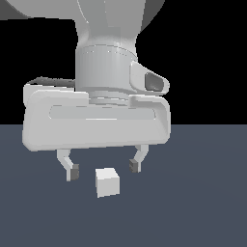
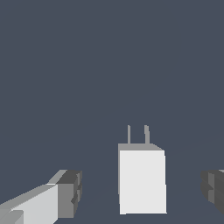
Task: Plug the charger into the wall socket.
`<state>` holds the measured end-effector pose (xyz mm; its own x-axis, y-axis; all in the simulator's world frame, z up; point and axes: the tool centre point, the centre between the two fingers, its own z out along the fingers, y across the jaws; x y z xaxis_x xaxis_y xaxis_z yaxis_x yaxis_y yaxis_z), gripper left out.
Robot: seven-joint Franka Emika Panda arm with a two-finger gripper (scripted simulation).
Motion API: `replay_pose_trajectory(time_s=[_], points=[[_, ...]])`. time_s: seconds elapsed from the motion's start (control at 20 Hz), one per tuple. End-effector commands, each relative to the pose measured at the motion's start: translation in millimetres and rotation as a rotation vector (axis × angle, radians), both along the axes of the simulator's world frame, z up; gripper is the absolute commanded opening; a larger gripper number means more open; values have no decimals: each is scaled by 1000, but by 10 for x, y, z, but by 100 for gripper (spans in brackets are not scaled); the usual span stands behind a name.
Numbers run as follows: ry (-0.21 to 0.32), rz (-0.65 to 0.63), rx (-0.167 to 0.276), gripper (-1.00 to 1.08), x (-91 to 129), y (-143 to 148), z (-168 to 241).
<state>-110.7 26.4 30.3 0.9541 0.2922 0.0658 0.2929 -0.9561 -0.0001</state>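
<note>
The charger (image 1: 107, 182) is a small white cube lying on the dark grey floor. In the wrist view the charger (image 2: 142, 179) shows two thin prongs sticking out of one face. My gripper (image 1: 103, 170) hangs just above it, open, with one fingertip on either side of the cube and clear gaps between the pads and it. One dark finger pad (image 2: 70, 192) is in the wrist view, and the other shows at the picture's edge. The wall socket is out of view.
The dark grey floor (image 1: 193, 202) spreads around the cube. The arm's large white wrist (image 1: 106, 62) fills the upper half of the exterior view and hides what lies behind it.
</note>
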Motion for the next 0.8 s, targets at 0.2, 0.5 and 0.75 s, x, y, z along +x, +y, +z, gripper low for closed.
replay_pose_trajectory(time_s=[0.2,0.5,0.75], points=[[-1,1,0,100,3,-1,-175],[-1,1,0,-100,3,-1,-185],[-1,1,0,-100,3,-1,-185]])
